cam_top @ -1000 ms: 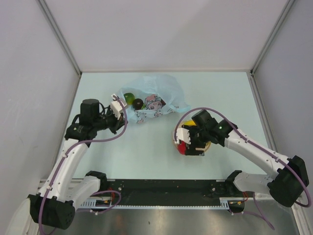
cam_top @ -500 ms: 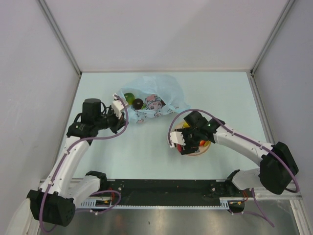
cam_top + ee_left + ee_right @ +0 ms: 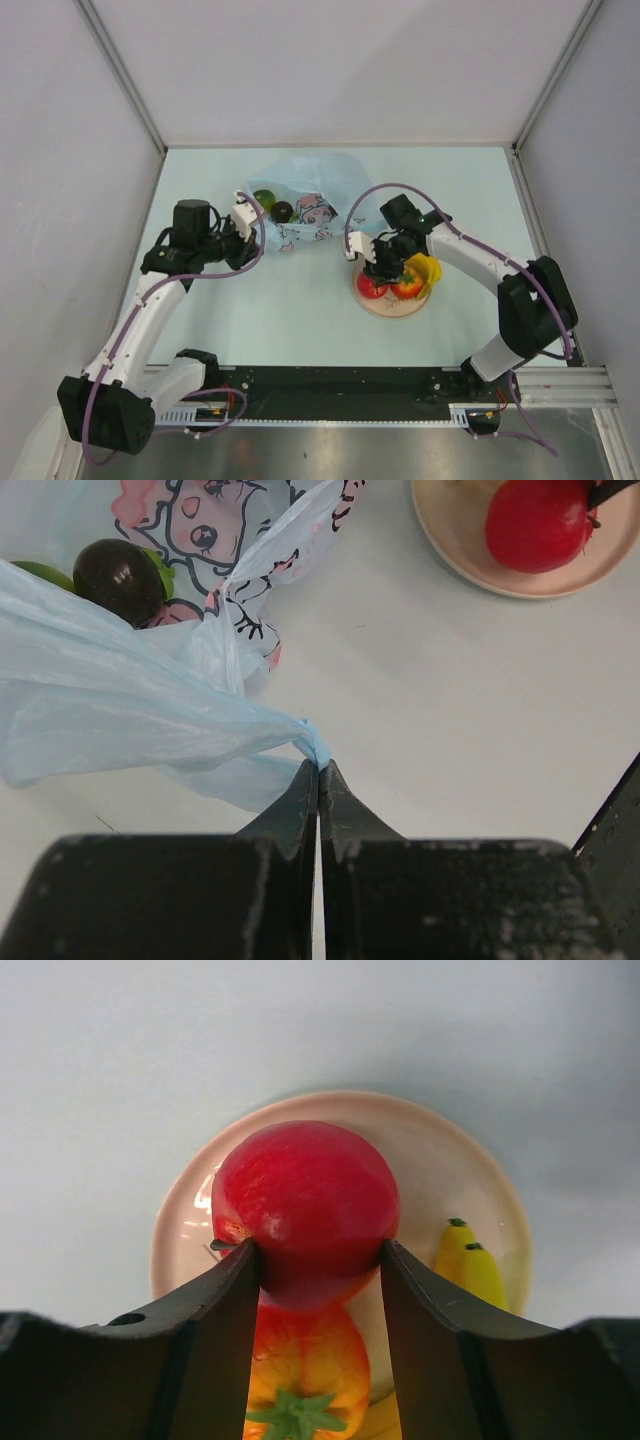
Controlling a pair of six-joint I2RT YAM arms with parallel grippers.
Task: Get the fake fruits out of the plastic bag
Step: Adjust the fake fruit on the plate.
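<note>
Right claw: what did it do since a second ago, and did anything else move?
The right claw shifted toward the plastic bag, still over the plate, and its jaws narrowed. They now flank the red apple, though whether they grip it cannot be told. The left claw stayed shut on the bag's edge, and the bag hardly moved.

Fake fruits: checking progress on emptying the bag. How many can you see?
5: red apple, orange fruit and yellow banana on the plate; dark purple one and green one in the plastic bag. Others may hide inside.
</note>
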